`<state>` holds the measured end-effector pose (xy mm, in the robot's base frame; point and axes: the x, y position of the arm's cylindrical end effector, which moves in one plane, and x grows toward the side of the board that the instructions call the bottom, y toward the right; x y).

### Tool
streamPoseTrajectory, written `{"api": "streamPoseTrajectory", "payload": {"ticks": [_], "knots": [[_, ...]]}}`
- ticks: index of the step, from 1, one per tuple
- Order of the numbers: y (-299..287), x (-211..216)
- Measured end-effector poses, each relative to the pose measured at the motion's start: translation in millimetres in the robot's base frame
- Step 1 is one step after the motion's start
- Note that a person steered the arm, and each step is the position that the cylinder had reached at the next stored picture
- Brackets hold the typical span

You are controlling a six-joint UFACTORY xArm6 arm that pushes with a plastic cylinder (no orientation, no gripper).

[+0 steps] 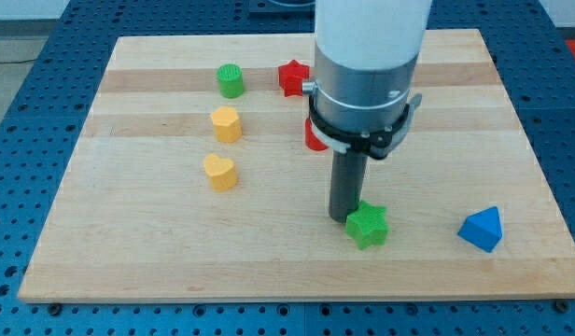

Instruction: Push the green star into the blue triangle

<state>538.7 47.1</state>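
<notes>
The green star (368, 226) lies on the wooden board (129, 252) near the view's bottom, right of centre. The blue triangle (482, 229) lies to its right, near the board's right edge, with a gap of bare wood between them. My tip (342, 218) stands on the board right at the star's left edge, touching or almost touching it. The wide arm body above hides part of the board behind it.
A green cylinder (231, 80) and a red star (292, 77) lie near the view's top. A red block (315, 138) is mostly hidden behind the arm. A yellow block (226, 123) and a yellow heart (219, 172) lie left of centre.
</notes>
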Motion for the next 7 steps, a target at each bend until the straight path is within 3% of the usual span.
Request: {"api": "streamPoseTrajectory", "payload": {"ticks": [3, 7], "knots": [[10.3, 45.9], [86.5, 36.0]]}}
